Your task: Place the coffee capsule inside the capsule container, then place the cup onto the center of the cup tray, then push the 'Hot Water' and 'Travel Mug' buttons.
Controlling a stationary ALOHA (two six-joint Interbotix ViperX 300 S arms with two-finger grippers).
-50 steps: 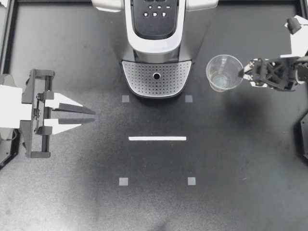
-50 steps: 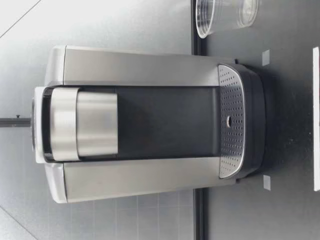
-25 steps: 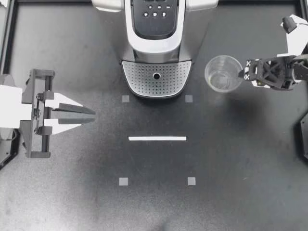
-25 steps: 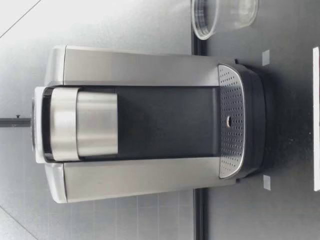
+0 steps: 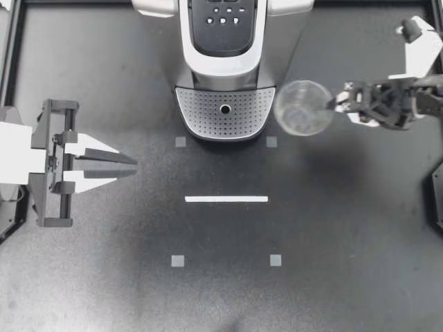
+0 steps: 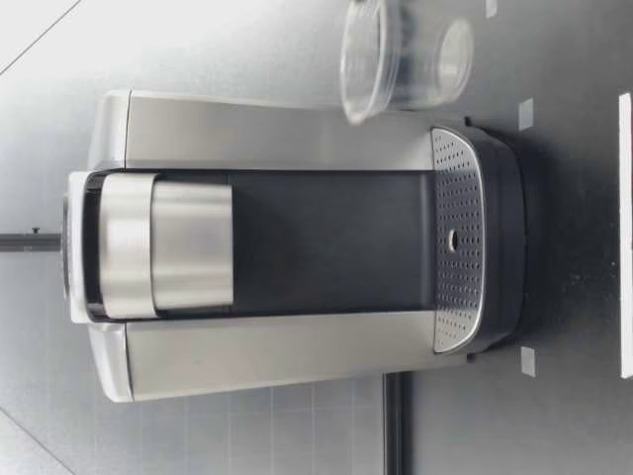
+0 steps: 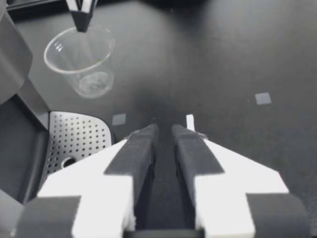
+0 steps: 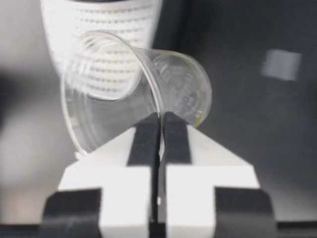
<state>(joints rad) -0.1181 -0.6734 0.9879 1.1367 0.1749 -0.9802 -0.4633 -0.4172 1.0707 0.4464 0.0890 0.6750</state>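
The clear plastic cup [image 5: 303,107] hung above the table [image 5: 311,221], off its surface and just beside the perforated cup tray [image 5: 208,114], on the side nearest the robot's right arm. It had not yet been placed at the tray's center. The right gripper [image 5: 337,105] held it by the rim alone. In the right wrist view, its fingers [image 8: 143,136] were pressed almost together on the thin wall of the cup [image 8: 148,89], one inside and one outside. From table height the cup [image 6: 396,61] appeared roughly upright, its base higher than the tray and close to the silver flank of the coffee machine [image 5: 225,41]. No capsule could be seen anywhere, and the machine's top looked closed. The buttons [image 5: 223,15] sat untouched on the machine's top panel. Across the table the left gripper [image 5: 131,166] rested well away from the machine, its fingers a narrow gap apart and holding nothing. The pinch appeared to be the weak point: a light, flexible cup held at one spot on its lip could swing or slip free. Its base might also catch the tray's raised edge or the machine's body on the way across, leaving it tipped or off center when let go.
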